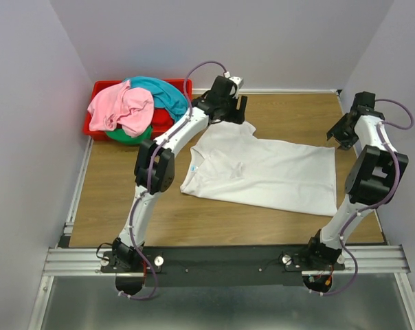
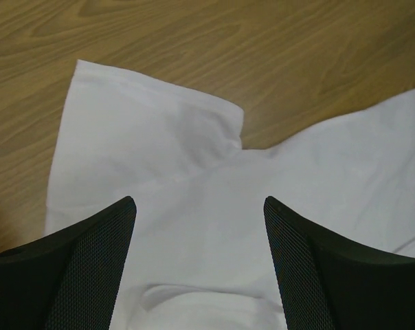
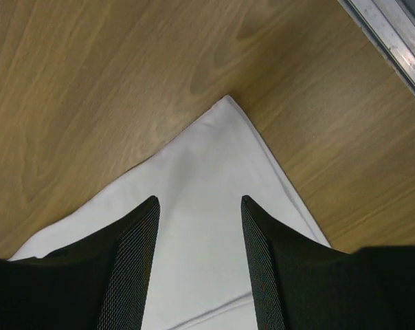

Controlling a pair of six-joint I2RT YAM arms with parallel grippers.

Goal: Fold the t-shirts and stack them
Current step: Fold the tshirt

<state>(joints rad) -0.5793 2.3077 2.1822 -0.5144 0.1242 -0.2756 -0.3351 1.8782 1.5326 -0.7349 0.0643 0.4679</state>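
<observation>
Lying spread on the table (image 1: 118, 206), the white t-shirt (image 1: 262, 172) is seen whole only in the top view. A red bin (image 1: 97, 88) at the far left corner is also shown there, heaped with a pink t-shirt (image 1: 121, 106), a teal t-shirt (image 1: 163, 93) and a green t-shirt (image 1: 125, 135). In its wrist view the left gripper (image 2: 199, 201) is seen wide open over a sleeve (image 2: 146, 124), nothing held. The right gripper (image 3: 200, 199) is seen partly open over a hem corner (image 3: 228, 110), likewise empty.
</observation>
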